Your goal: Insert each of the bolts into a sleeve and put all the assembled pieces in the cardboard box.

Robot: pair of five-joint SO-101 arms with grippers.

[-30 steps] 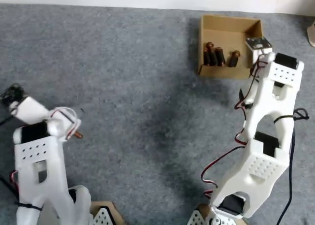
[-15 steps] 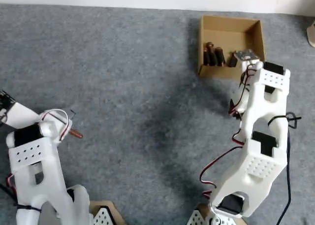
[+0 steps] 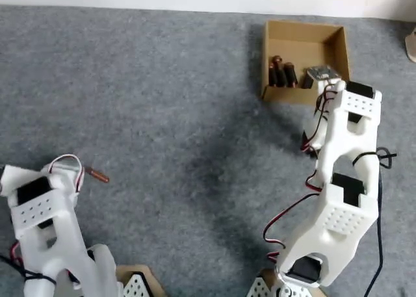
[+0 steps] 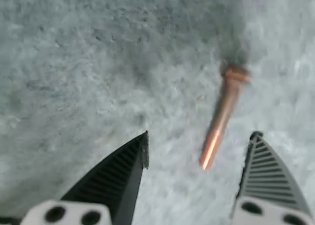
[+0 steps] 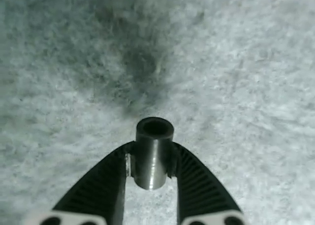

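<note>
A bolt lies on the carpet, assembled pieces in the cardboard box.

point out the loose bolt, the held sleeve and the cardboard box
bolt (image 4: pixel 224 117): left wrist view, middle of its shaft
sleeve (image 5: pixel 153 158): right wrist view, its outer side wall
cardboard box (image 3: pixel 302 47): high view, bare part of its floor

The table was covered w/ grey cloth, sth. like felt or short carpet: matt, rough and fuzzy. The bolt looked like copper-coloured metal, smooth and glossy, w/ a bright shine along the shaft. The sleeve was dark metal, smooth, w/ a dull sheen. The left fingers and right fingers were black plastic, matt, w/ fine ribs on the inner faces. The arm shells were white plastic, smooth, approx. matt. The cardboard box was plain brown board, matt.
</note>
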